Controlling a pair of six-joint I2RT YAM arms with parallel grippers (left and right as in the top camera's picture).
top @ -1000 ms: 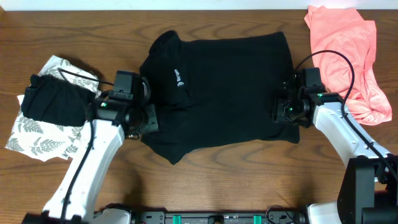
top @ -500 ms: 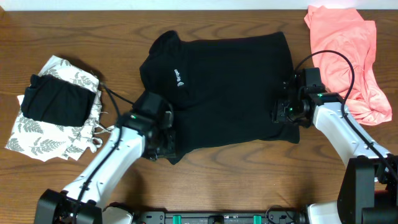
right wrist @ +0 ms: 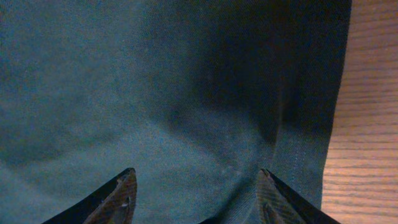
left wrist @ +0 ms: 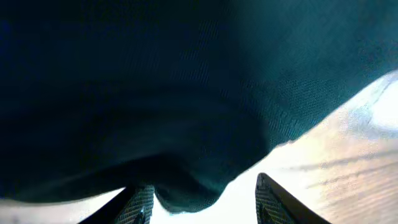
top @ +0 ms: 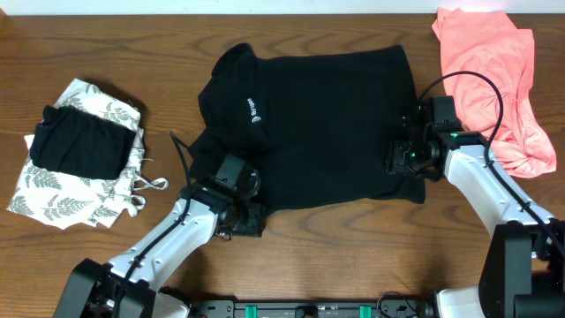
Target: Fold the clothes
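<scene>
A black short-sleeved shirt (top: 318,124) of the clothes lies spread flat mid-table, collar to the left, with a small white logo (top: 253,110). My left gripper (top: 240,216) sits at the shirt's near-left corner. In the left wrist view its fingers (left wrist: 142,202) stand apart, the gripper (left wrist: 202,200) is open, and a lobe of dark cloth (left wrist: 186,190) hangs between them, close to the left finger. My right gripper (top: 408,159) rests over the shirt's right hem. It is open (right wrist: 198,191), with flat black fabric (right wrist: 186,93) under the spread fingertips (right wrist: 273,193).
A salmon-pink garment (top: 490,79) lies crumpled at the back right, close behind the right arm. At the left, a folded black garment (top: 78,146) sits on a white leaf-print one (top: 62,190). Bare wooden table (top: 353,256) shows along the front.
My left arm has swung from the shirt's left sleeve toward the front, ending at the shirt's near-left corner. The right arm and the shirt have stayed put.
</scene>
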